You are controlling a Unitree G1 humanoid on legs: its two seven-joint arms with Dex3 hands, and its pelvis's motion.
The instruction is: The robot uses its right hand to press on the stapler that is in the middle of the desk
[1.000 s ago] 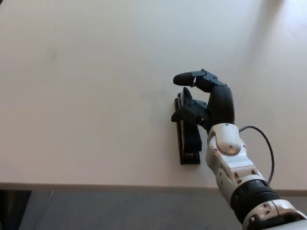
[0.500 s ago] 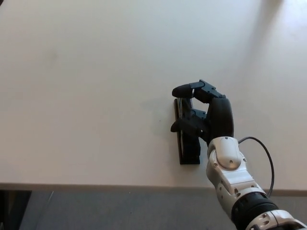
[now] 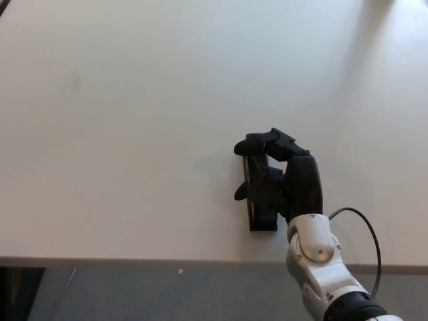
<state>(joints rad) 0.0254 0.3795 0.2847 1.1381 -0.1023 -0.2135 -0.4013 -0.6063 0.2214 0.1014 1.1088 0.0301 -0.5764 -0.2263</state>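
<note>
The right hand (image 3: pixel 281 177) has dropped from above onto the stapler (image 3: pixel 261 200), its fingers (image 3: pixel 257 144) now curled down over the far end, pressing rather than gripping. The stapler lies close to the counter's (image 3: pixel 120 134) near edge, right of centre, its long axis running near to far. Wide bare counter stretches left and beyond.

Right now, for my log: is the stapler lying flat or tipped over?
Flat: the stapler lies lengthwise on the desk, its base visible under the right hand covering it.
</note>
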